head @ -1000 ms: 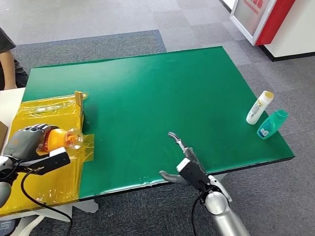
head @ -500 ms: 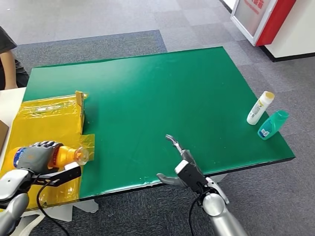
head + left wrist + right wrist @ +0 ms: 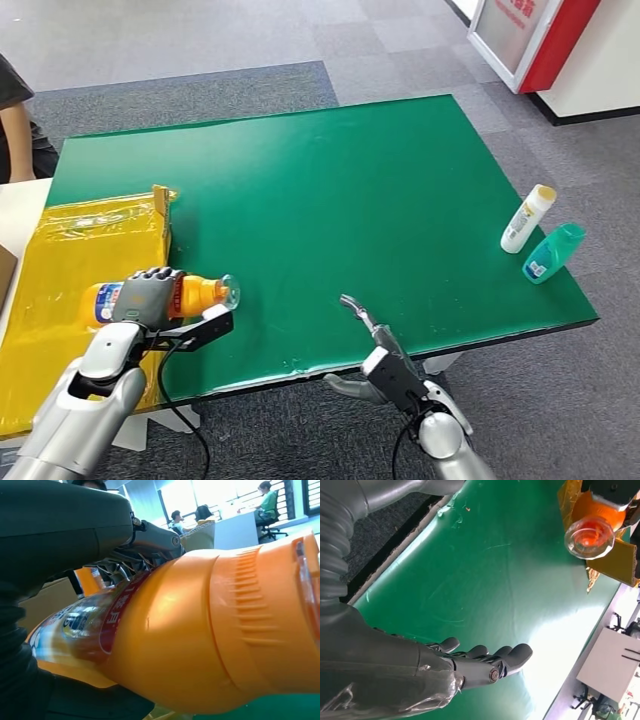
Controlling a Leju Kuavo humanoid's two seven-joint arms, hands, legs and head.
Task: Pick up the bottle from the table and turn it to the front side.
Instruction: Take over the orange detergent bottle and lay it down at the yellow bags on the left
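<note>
1. The left hand (image 3: 147, 295) grips the orange bottle (image 3: 192, 294) around its middle, holding it sideways above the desk (image 3: 340, 180) near its front edge, cap end toward the right hand (image 3: 373, 350).
2. Pickup looks done; setting it down on the desk seems left.
3. The right hand is open and holds nothing, at the front edge.
4. Bare green desk lies ahead; two other bottles (image 3: 542, 234) sit close together, far right.

bottle (image 3: 162, 297) middle under fingers (image 3: 151, 290)
</note>
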